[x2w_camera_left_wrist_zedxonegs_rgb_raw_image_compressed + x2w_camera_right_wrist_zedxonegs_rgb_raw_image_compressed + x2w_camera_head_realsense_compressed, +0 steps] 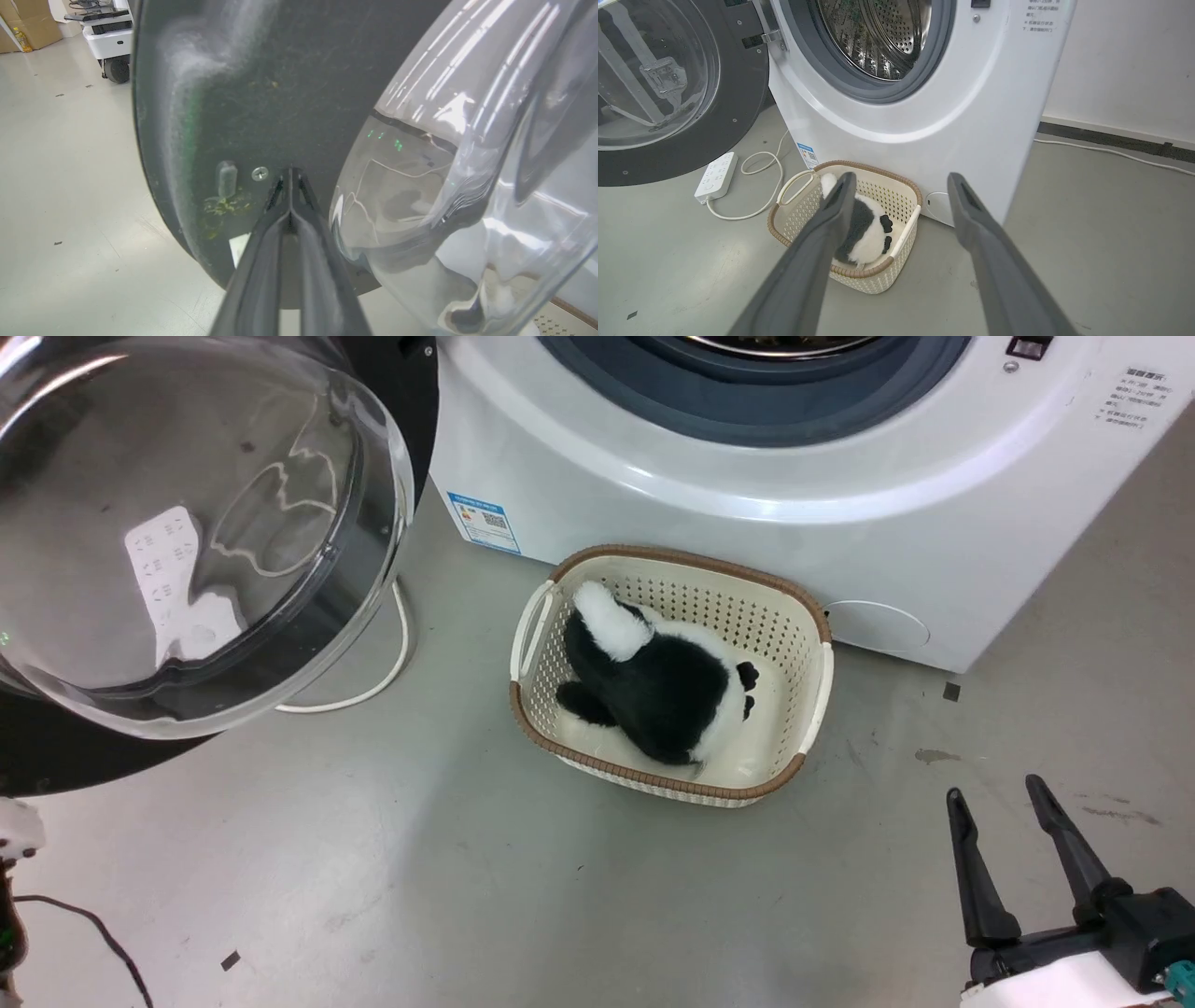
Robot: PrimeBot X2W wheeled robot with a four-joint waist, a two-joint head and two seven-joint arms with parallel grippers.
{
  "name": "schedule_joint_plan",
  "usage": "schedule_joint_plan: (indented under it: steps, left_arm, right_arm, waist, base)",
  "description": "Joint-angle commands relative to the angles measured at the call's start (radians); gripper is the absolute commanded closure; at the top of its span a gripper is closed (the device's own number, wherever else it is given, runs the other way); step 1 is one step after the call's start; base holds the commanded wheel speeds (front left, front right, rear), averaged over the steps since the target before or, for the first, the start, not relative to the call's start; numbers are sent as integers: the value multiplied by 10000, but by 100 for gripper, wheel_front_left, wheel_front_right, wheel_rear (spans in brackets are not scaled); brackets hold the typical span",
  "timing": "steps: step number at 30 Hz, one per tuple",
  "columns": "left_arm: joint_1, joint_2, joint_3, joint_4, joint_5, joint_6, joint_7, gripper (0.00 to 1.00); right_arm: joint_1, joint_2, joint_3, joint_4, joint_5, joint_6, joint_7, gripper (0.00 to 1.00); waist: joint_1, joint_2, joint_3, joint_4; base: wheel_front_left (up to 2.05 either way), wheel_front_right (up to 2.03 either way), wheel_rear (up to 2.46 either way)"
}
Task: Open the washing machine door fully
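Note:
The washing machine [747, 476] [952, 116] is a white front loader with a grey-gasketed drum opening [873, 42]. Its door [56, 756] [691, 144] [261, 93], glossy black with a bulging clear bowl window [187, 523] [467, 186], is swung wide out to the machine's left. My left gripper [290, 175] is shut, its tips against the door's black inner face beside a screw, just left of the glass bowl. At the lower right of the head view my right gripper [997, 791] [901, 182] hangs open above the floor, holding nothing.
A cream basket [803, 709] [906, 228] with a black-and-white plush toy [653, 681] [864, 224] stands on the floor before the machine. A white power strip [714, 175] and its cable [392, 653] lie under the door. A cart [110, 32] and cardboard boxes stand far off.

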Motion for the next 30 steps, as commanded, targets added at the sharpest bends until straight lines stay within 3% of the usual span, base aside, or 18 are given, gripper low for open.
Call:
schedule_joint_plan:
  steps: [1, 9, 11, 13, 14, 15, 16, 18, 19, 20, 30]
  left_arm:
    - [-146, 78, 28, 66, 9, -24, -70, 100]
    - [-125, -117, -230, 243, 519, -374, -811, 100]
    - [137, -445, -99, -301, 664, -305, -890, 100]
    - [828, -1128, 54, -1728, 1213, -209, -912, 100]
    - [828, -1128, 54, -1728, 1213, -209, -912, 100]
    - [1429, -1761, 56, -2677, 1577, -161, -915, 100]
    - [1429, -1761, 56, -2677, 1577, -161, -915, 100]
    - [2303, -2712, -218, -3861, 2095, -124, -917, 100]
    - [2303, -2712, -218, -3861, 2095, -124, -917, 100]
    - [2825, -3214, -566, -4434, 2464, -146, -917, 100]
    - [3955, -4111, -1876, -4791, 3269, -479, -918, 100]
  right_arm:
    - [-86, -65, 1, -61, 33, -7, 40, 0]
    - [-85, 25, -49, 77, 42, -7, -79, 0]
    - [-111, 96, -193, 93, 92, -7, -159, 0]
    - [-117, 203, -405, 205, 63, -7, -231, 0]
    - [-117, 203, -405, 205, 63, -7, -231, 0]
    - [-77, 269, -503, 261, 7, -7, -264, 0]
    - [-77, 269, -503, 261, 7, -7, -264, 0]
    - [36, 366, -617, 254, -108, -7, -296, 0]
    - [36, 366, -617, 254, -108, -7, -296, 0]
    - [103, 423, -677, 209, -213, -7, -308, 0]
    - [505, 596, -576, -79, -380, -7, -323, 0]
  waist:
    - [-1, 0, -16, -7]
    - [-1, 0, -654, -154]
    - [-1, 0, -930, -261]
    - [-1, 0, -1370, -491]
    - [-1, 0, -1370, -491]
    - [-1, 0, -1697, -668]
    - [-1, 0, -1697, -668]
    - [-1, 0, -2111, -960]
    - [-1, 0, -2111, -960]
    - [-1, 0, -2358, -1192]
    - [-1, 0, -3128, -2174]
  base:
    - [0, 0, 0]
    - [0, 0, 0]
    - [0, 0, 0]
    - [0, 0, 0]
    - [0, 0, 0]
    - [0, 0, 0]
    - [0, 0, 0]
    - [0, 0, 0]
    - [0, 0, 0]
    - [0, 0, 0]
    - [0, 0, 0]
